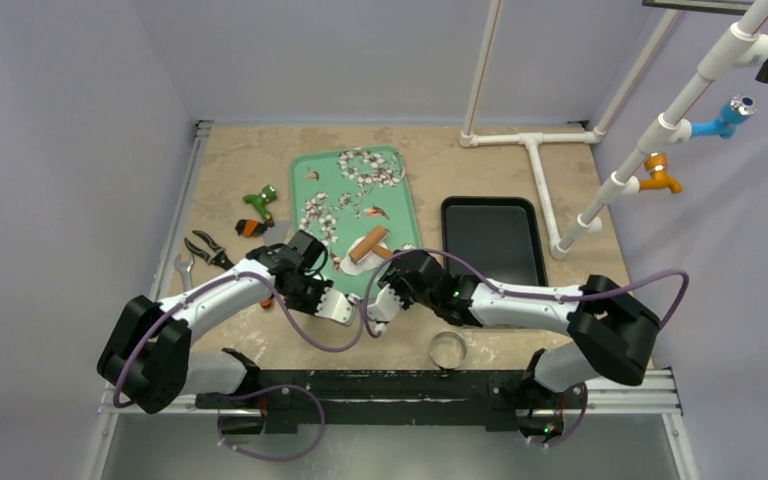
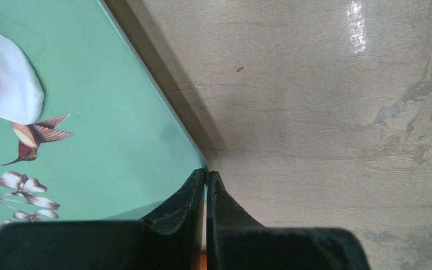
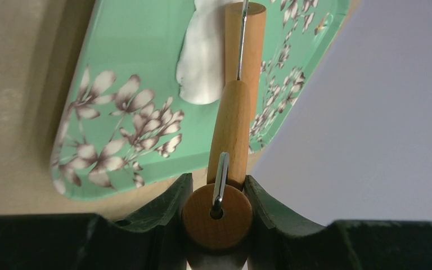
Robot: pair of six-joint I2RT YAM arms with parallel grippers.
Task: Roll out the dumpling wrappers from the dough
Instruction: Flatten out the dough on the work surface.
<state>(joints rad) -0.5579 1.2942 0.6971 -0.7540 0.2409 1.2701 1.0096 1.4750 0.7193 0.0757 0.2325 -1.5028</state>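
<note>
The dough (image 1: 350,263) lies as a flattened white piece on the near part of a green floral tray (image 1: 325,185). A wooden rolling pin (image 1: 368,245) rests on it. In the right wrist view my right gripper (image 3: 217,179) is shut on the round end of the pin's handle (image 3: 217,216). The roller (image 3: 246,39) sits over the dough (image 3: 202,62) beyond. My left gripper (image 2: 206,173) is shut on the tray's rim (image 2: 146,79) at a near corner. One finger lies over the tray and the other over the table. Dough (image 2: 5,90) shows at the left edge.
A black tray (image 1: 490,240) sits right of the green one. A metal ring cutter (image 1: 447,350) lies near the front edge. A green tool (image 1: 260,205), pliers (image 1: 205,248) and a wrench (image 1: 182,270) lie at the left. White pipe framing (image 1: 535,150) stands at the back right.
</note>
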